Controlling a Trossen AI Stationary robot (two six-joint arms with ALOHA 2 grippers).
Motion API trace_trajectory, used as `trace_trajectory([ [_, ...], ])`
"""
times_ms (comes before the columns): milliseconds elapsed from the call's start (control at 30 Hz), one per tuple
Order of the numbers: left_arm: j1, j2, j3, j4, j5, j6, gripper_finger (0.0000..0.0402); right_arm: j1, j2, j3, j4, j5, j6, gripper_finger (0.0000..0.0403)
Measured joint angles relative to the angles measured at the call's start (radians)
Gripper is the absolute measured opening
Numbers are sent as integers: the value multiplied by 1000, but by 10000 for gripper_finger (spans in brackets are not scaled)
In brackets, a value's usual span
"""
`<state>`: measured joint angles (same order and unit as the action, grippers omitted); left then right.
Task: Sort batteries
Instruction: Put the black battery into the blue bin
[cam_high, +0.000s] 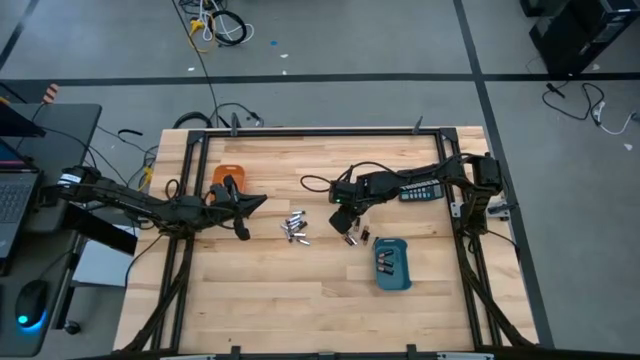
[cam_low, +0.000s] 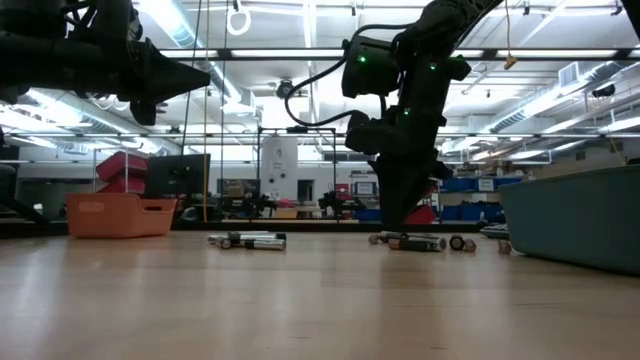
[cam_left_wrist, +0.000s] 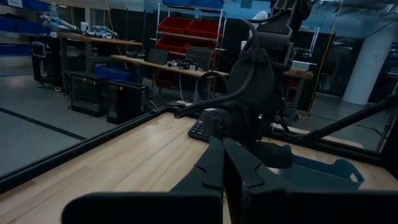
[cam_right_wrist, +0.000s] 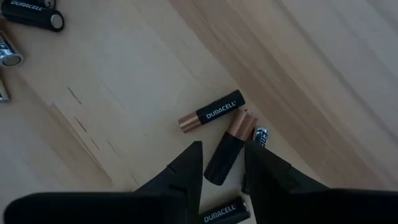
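Two clusters of batteries (cam_high: 294, 229) loose on wooden worktop (cam_high: 300, 290). Right tool (cam_right_wrist: 222, 163) spread, straddling one Duracell battery (cam_right_wrist: 228, 147) beside blue tray (cam_high: 392, 264). Left tool (cam_high: 252, 205) pressed together, raised near orange tray (cam_high: 229, 174).

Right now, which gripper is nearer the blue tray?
Right. The right gripper hangs just beside the blue tray, over loose batteries; the left gripper sits across the table near the orange tray.
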<state>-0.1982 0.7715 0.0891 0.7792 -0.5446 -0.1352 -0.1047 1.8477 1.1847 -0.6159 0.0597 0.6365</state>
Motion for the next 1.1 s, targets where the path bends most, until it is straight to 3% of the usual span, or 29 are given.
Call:
trace_trajectory([
  [1100, 0, 0, 0, -4, 0, -1, 0, 32, 57, 0, 20, 20, 20, 105],
])
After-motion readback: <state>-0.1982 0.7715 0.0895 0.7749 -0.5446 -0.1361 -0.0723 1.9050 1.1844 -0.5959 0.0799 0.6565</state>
